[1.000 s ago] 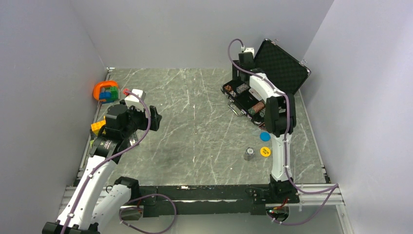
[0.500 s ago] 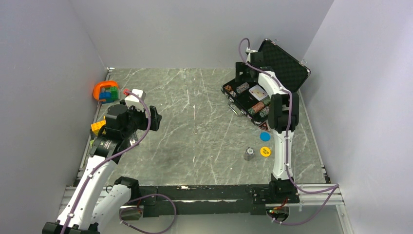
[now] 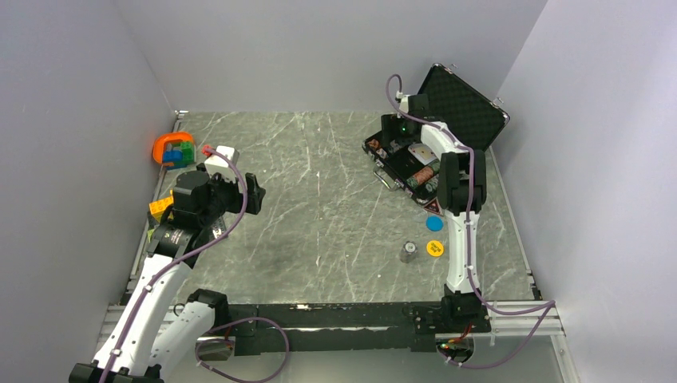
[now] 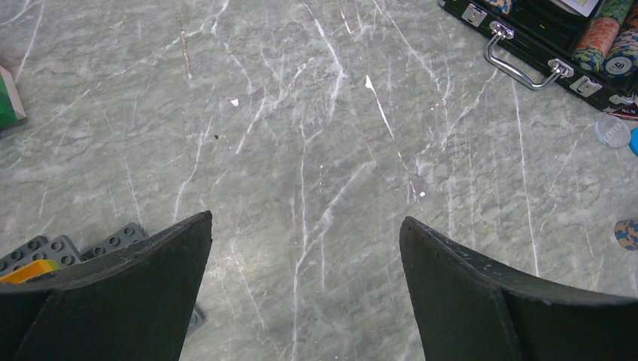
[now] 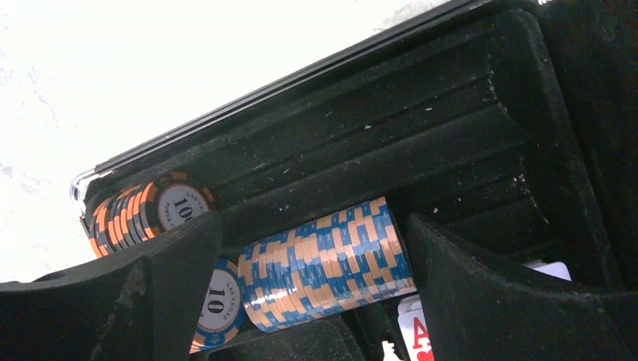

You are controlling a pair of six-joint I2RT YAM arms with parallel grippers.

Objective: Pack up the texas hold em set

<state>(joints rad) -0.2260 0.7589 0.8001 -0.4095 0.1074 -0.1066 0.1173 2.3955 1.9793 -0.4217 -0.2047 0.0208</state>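
Observation:
The black briefcase [image 3: 462,105] stands open at the back right, its foam tray [image 3: 399,169] holding chip stacks and a card deck [image 3: 418,150]. My right gripper [image 3: 397,136] is low over the tray. In the right wrist view it [image 5: 313,218] is open, its fingers either side of a blue-and-orange chip stack [image 5: 327,259] lying in a foam groove. An orange-and-black stack [image 5: 143,214] lies to the left. On the table sit a blue disc [image 3: 433,223], a yellow disc [image 3: 434,248] and an upright chip stack [image 3: 409,252]. My left gripper [image 3: 256,194] is open and empty, far to the left [image 4: 305,218].
An orange ring with coloured blocks [image 3: 174,149] sits at the back left by the wall. A yellow block [image 3: 160,206] lies under my left arm, on a grey studded plate [image 4: 45,248]. The case handle [image 4: 523,64] faces the table's middle. Walls enclose three sides.
My right gripper has come down from beside the case lid to low over the tray's left part. The left arm has not moved.

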